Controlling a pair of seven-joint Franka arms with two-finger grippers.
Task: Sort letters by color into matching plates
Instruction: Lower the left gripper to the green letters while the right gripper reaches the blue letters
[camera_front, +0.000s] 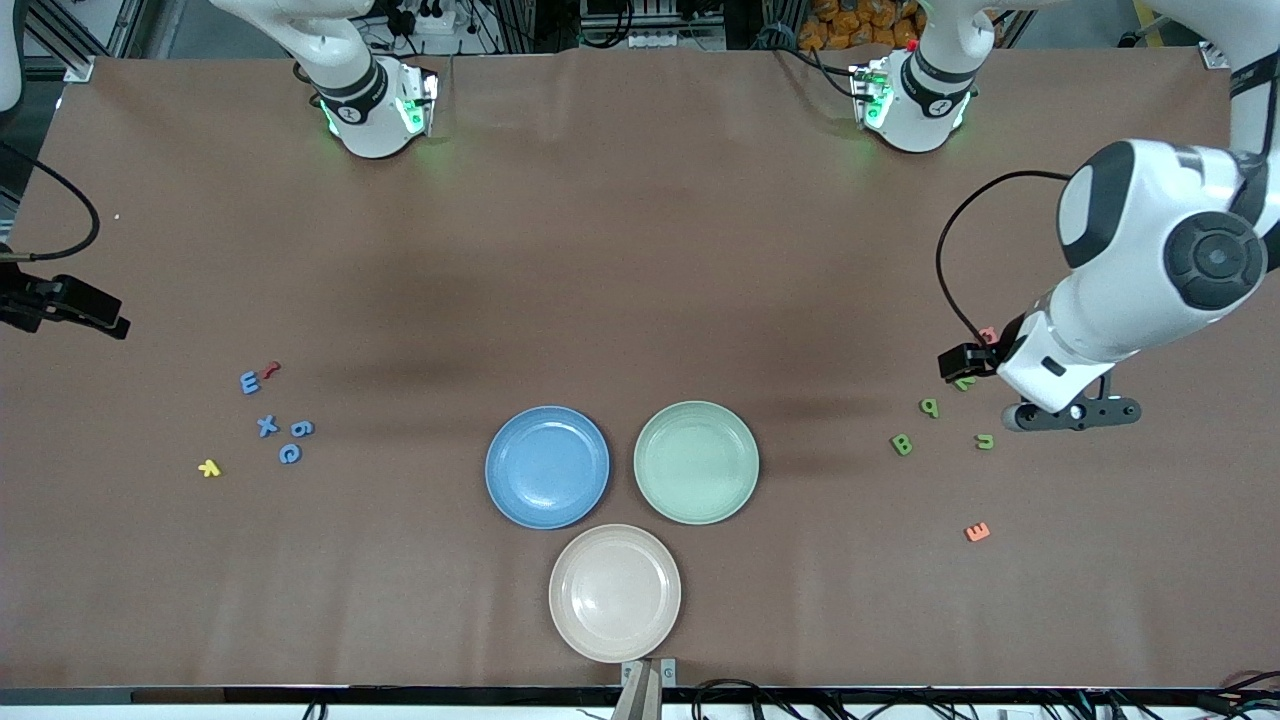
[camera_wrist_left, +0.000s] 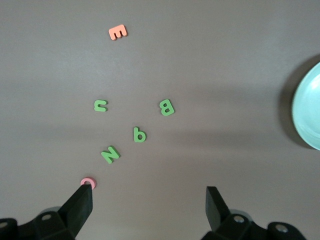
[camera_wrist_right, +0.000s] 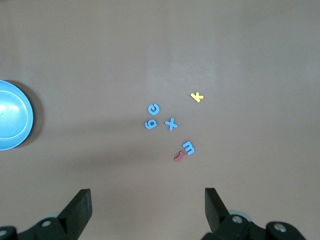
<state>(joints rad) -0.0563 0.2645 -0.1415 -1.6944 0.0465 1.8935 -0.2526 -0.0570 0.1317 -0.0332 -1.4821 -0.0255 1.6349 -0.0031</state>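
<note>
Left gripper hangs with jaws spread wide and empty over the green letters, which lie loose on the table just ahead of its fingertips. A pink piece lies on the table well below one finger; a careless descent could catch it instead of the adjacent green N. Right gripper, likewise open and empty, is above the blue letters; a red piece touching the blue m risks being carried along. Blue plate and green plate lie well apart from both and are empty.

Four small chunky blue letters lie clustered toward the right arm's end; four green letters toward the left arm's. Round matte blue plate and pale green plate sit empty, side by side between them.
</note>
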